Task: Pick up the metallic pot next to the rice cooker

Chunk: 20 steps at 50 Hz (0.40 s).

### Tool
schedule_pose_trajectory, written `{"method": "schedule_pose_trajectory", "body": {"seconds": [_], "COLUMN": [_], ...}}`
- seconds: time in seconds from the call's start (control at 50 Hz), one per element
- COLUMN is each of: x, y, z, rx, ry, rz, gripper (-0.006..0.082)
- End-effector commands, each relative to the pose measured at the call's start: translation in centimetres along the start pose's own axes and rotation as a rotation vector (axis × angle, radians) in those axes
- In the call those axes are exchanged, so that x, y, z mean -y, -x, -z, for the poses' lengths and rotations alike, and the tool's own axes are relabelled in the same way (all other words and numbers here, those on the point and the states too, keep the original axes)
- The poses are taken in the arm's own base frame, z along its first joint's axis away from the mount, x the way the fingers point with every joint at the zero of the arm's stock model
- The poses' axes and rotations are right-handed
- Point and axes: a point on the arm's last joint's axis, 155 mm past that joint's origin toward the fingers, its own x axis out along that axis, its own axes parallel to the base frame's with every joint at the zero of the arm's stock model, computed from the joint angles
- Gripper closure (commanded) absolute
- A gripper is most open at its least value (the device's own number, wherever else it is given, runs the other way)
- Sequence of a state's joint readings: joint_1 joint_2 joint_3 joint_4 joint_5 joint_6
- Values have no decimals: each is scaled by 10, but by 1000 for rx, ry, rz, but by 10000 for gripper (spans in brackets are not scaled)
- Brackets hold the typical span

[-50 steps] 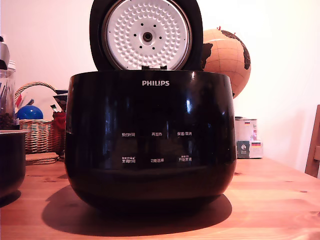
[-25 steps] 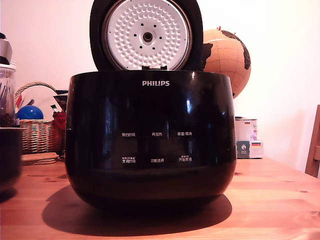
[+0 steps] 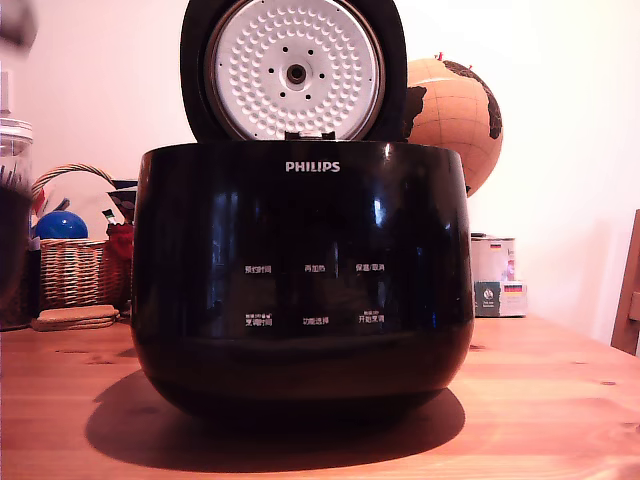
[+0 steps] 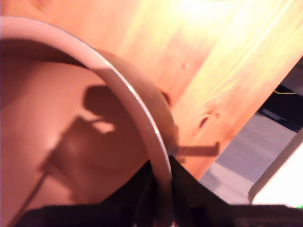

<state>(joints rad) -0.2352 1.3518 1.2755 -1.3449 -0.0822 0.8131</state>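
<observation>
In the exterior view the rice cooker [image 3: 300, 275] fills the middle: a large, rounded body of glossy black that mirrors the room in soft streaks, marked PHILIPS in white with two rows of small white button labels. Its black lid [image 3: 293, 70] stands open and upright, showing a round white inner plate covered in regular dimples with a small hub at its centre. It sits on a wooden table [image 3: 540, 400] of warm orange grain with dark knots, casting a broad shadow. Toward the exterior view's left are a woven wicker basket [image 3: 75, 265] with an arched handle holding a blue ball [image 3: 60, 224], a glass jar [image 3: 14, 230] at the frame edge, and a flat cork-like coaster [image 3: 75, 318]. Behind the cooker, on the exterior view's right, is a tan globe [image 3: 455, 115] and a small printed box [image 3: 497, 276]. Neither the pot nor the claw shows clearly here. In the wrist view the metallic pot [image 4: 71, 137] lies right at the gripper [image 4: 161, 194]: its smooth, curved inner wall looks reddish-brown in this light, and its thin rounded rim arcs down between the two dark fingers [image 4: 189, 198], one inside the wall and one outside, clamped on the rim. Beyond the claw, the grained tabletop runs to its edge, with grey floor past it.
</observation>
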Motion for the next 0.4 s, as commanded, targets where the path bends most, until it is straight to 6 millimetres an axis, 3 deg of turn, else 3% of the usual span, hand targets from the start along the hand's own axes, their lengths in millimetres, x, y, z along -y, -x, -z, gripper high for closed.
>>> {"method": "schedule_pose_trajectory", "body": {"seconds": [0.0, 0.16, 0.38], "x": [-5, -8, -6], "y": [14, 29, 32], "z": [-4, -9, -9], "rx": [21, 45, 54], "ry": [3, 13, 8], "rz": [-49, -108, -118], "gripper": [788, 788, 788]}}
